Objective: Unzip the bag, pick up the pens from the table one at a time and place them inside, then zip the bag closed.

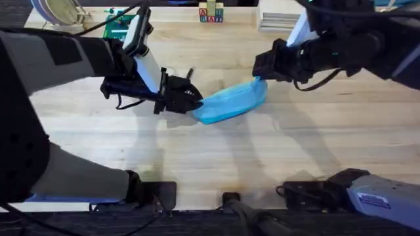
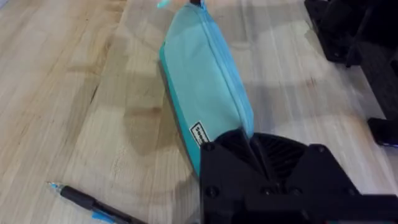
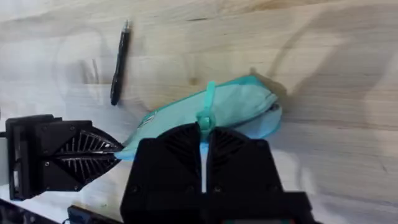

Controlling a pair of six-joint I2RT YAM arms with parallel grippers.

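Though slack, light and sure to crumple, the bag (image 1: 230, 103) lies mid-counter (image 1: 262, 157), left pincer (image 1: 195, 98) clamped on its 8 o'clock end. Right pincer (image 3: 204, 138) pinches the zipper pull (image 3: 206, 112) at 2 o'clock; black pen (image 3: 119, 62) beside.

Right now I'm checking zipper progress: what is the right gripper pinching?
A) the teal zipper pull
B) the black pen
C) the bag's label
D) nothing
A: in the right wrist view the right gripper is shut on the teal zipper pull at one end of the bag, while the pen lies apart on the table.
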